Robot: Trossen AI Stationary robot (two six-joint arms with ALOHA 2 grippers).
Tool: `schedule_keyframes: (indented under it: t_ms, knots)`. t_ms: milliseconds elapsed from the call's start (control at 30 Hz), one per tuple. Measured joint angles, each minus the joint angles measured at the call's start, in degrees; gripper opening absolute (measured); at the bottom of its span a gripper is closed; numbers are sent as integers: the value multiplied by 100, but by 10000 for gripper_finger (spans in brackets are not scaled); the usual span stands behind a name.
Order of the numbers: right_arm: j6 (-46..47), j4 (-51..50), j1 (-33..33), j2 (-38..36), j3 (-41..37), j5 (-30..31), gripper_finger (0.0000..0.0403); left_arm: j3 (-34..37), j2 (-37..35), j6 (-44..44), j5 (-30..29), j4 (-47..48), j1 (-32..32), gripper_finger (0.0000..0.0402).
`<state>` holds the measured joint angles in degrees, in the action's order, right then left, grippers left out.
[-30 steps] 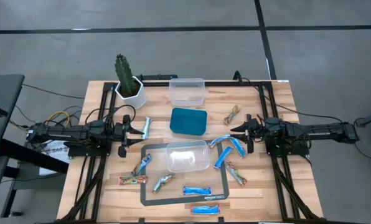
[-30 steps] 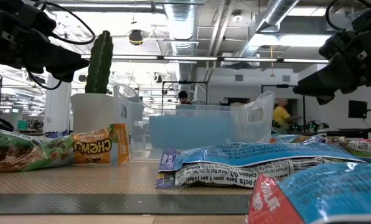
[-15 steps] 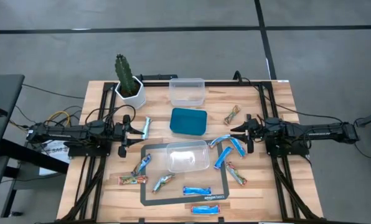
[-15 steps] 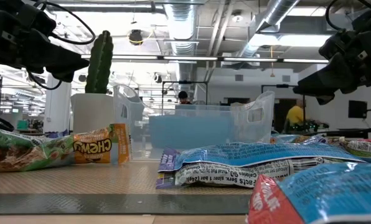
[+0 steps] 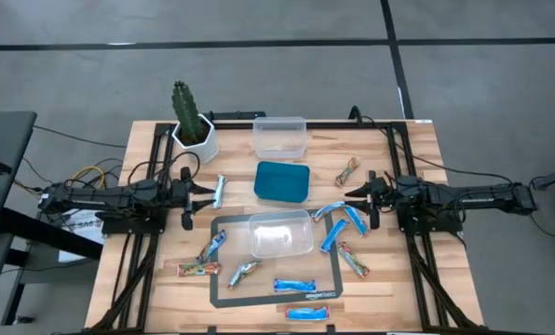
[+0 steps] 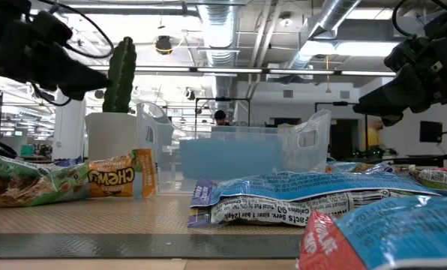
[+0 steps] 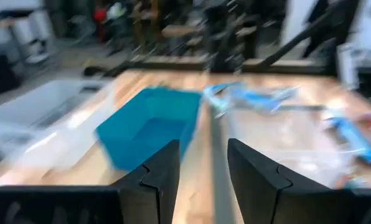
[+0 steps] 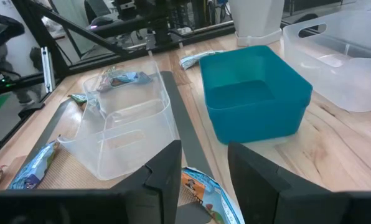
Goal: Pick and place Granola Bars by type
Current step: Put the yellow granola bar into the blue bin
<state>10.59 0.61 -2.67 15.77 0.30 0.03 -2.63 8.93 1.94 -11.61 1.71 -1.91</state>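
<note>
Eleven Granola Bars (image 5: 294, 285) | scattered, long axes mixed | pincers open

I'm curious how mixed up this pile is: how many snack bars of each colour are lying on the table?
Blue bars: 7
Tan bars: 4
Total: 11 bars, counted from the high view.

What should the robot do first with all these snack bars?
Probably lower the open left gripper onto the blue bar just ahead of it. Both grippers are empty, the bins hold nothing, and the right gripper waits open across the table.
</note>
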Motion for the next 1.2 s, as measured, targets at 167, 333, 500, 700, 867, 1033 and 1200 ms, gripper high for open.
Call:
schedule_keyframes:
  t_ms: [167,333,500,700,867,1033,1200]
  knots:
    - [-1,-1,1,0,-1,1,124,-485,732,400,-611,451,0,128]
    - [0,-1,0,0,-2,0,124,-1130,1646,871,-1165,877,-1,128]
    - [0,-1,1,0,-2,0,124,-1822,2600,1279,-1920,1438,0,128]
    - [0,0,1,0,0,1,124,-2539,3808,2151,-2318,2123,2,128]
    - [-2,-1,-1,0,0,2,124,-2956,4886,3054,-2336,2638,12,128]
    - [0,-1,0,0,-1,1,124,-3312,5700,3464,-2338,3187,79,128]
    - [0,-1,1,0,0,0,124,-3672,6119,3429,-2173,3233,41,128]
